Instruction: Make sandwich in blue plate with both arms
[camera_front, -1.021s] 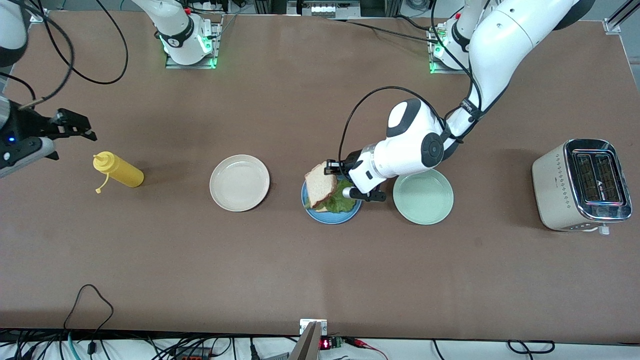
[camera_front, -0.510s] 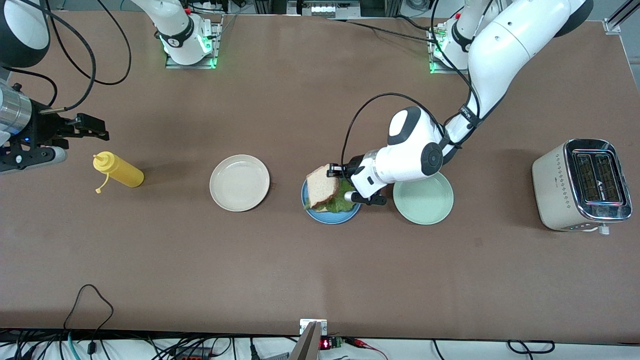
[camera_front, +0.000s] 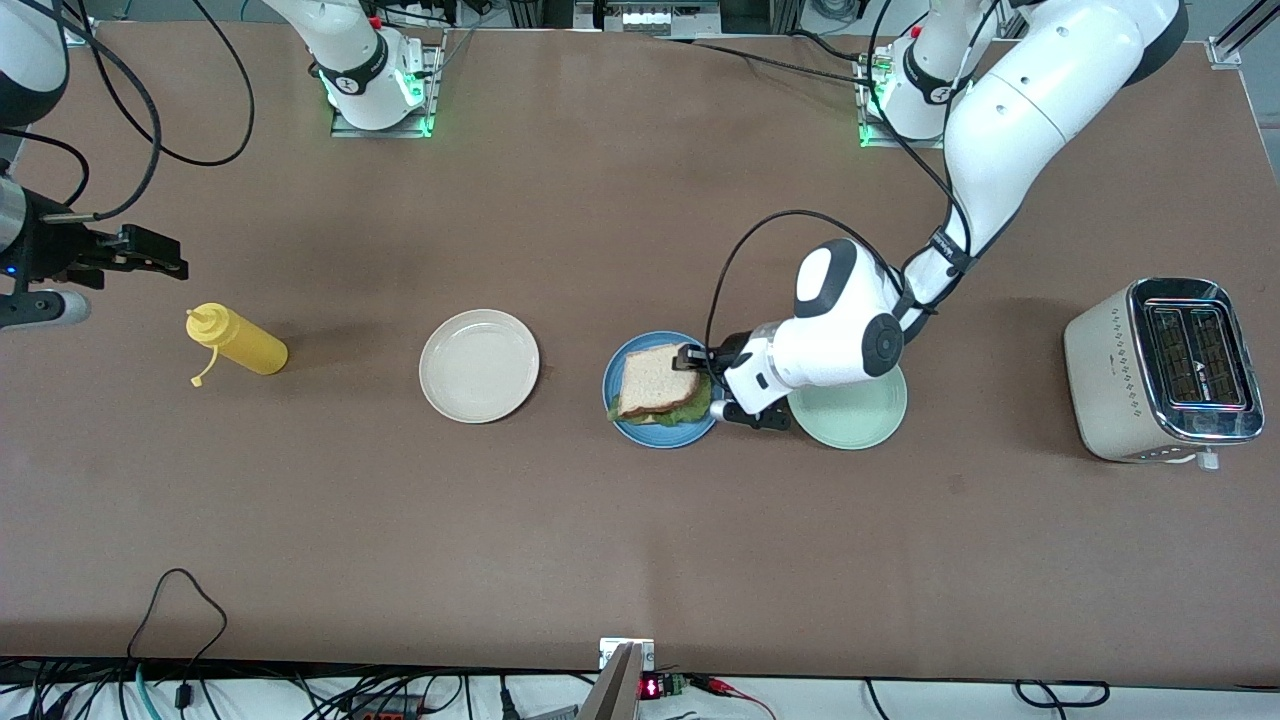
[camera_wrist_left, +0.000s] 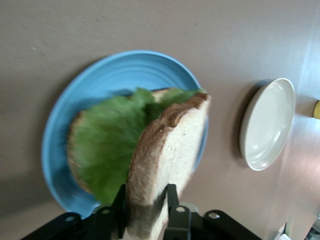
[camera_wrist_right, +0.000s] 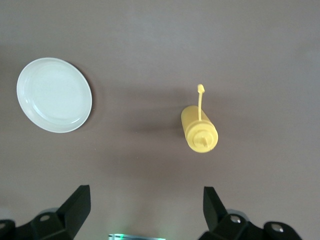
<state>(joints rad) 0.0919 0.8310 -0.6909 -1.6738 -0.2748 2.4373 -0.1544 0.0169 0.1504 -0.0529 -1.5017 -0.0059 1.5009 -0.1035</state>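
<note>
Being let go at one crust edge between the opening fingers (camera_wrist_left: 119, 212) of the left gripper (camera_wrist_left: 145, 200): top slice (camera_front: 655, 383), reaching straight out from them over lettuce (camera_wrist_left: 107, 145) on the blue plate (camera_front: 640, 350). Probably only to draw straight back. Waiting with fingers spread above the tabletop (camera_wrist_right: 150, 30), bottle (camera_wrist_right: 200, 132) just ahead: right gripper (camera_wrist_right: 145, 200).

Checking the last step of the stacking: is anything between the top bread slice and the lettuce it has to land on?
Nothing visible. The left pincer is letting go of the top bread slice directly over the lettuce on the blue plate, with only air between them. The right pincer waits near the yellow bottle.
</note>
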